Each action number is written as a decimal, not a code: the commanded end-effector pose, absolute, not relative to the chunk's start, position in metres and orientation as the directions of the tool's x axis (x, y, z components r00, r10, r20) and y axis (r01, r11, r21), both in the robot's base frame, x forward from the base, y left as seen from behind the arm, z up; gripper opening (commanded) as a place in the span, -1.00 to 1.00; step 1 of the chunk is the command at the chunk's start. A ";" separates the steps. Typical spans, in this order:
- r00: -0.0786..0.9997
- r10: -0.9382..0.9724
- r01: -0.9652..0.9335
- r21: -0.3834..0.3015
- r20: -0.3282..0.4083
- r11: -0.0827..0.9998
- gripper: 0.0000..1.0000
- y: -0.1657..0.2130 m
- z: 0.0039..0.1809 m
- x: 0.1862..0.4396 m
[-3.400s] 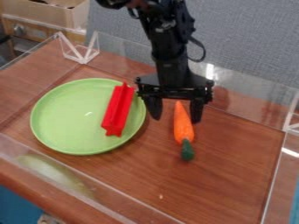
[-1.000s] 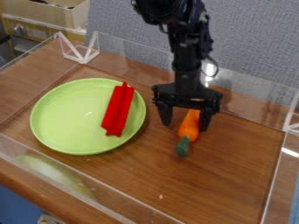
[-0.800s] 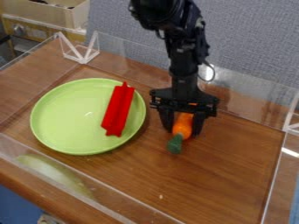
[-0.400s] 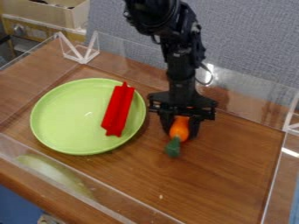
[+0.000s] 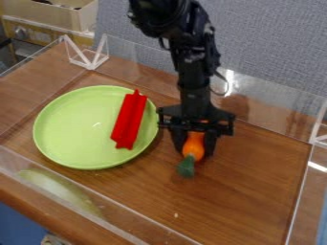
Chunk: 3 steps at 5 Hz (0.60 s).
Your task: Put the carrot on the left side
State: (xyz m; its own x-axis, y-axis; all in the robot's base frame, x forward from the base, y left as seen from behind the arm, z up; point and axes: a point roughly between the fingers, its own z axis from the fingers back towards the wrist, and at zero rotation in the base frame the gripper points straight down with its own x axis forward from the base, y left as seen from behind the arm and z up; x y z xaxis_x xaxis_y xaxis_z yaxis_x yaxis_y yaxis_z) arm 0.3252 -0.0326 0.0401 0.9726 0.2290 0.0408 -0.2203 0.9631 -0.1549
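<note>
Pinching the carrot (image 5: 192, 150) across its thick orange body, the hand (image 5: 194, 144) is gripping it at four o'clock of the green plate (image 5: 64, 144) on the bench (image 5: 255, 206), and it is looking light, rigid and smooth, so likely slip-prone.

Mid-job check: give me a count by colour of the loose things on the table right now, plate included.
Orange: 1, the carrot, clamped in the gripper
Red: 1, the red block, lying on the plate
Green: 1, the green plate
Total: 3
</note>
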 end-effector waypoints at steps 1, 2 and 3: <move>0.954 0.280 -0.258 -0.186 0.108 0.948 -1.00 -0.025 0.074 0.341; 0.949 0.291 -0.267 -0.186 0.119 0.946 -1.00 -0.028 0.080 0.347; 0.951 0.289 -0.267 -0.175 0.109 0.948 -1.00 -0.032 0.076 0.349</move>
State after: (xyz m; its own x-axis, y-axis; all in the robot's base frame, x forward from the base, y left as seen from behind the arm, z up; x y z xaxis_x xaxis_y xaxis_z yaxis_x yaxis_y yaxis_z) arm 0.3412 -0.0296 0.0587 0.9528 0.2986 0.0557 -0.2867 0.9446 -0.1597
